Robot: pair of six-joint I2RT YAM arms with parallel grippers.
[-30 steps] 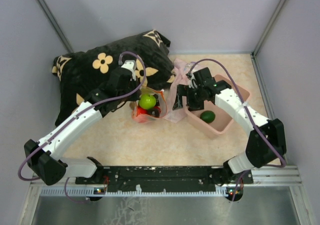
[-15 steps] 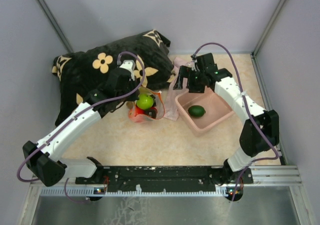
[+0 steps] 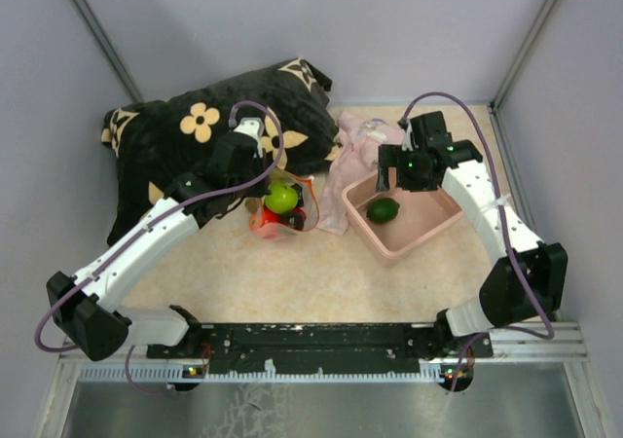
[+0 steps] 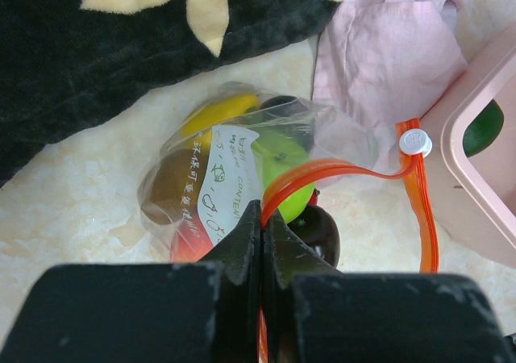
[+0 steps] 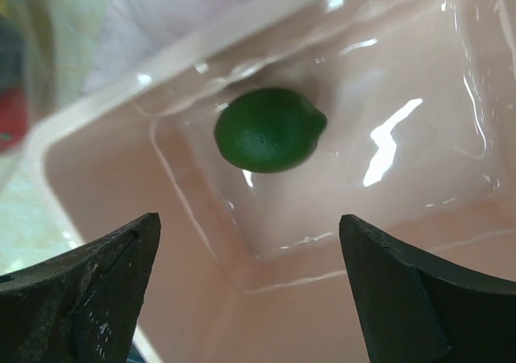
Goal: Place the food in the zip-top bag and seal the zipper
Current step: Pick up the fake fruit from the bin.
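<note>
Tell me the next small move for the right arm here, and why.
Probably lower the right tool straight down onto the green fruit and close on it. The tool is open and hangs above the fruit, which lies alone in the pink bin, while the left tool pinches the orange strip of the bag, with other fruit already inside.

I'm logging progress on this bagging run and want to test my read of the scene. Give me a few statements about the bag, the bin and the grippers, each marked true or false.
1. The left gripper is shut on the zipper of the zip-top bag. True.
2. The pink bin holds nothing. False: a dark green fruit lies in it.
3. The right gripper is open above the bin. True.
4. The zipper is sealed. False: the strip loops apart and the bag's mouth gapes.
</note>
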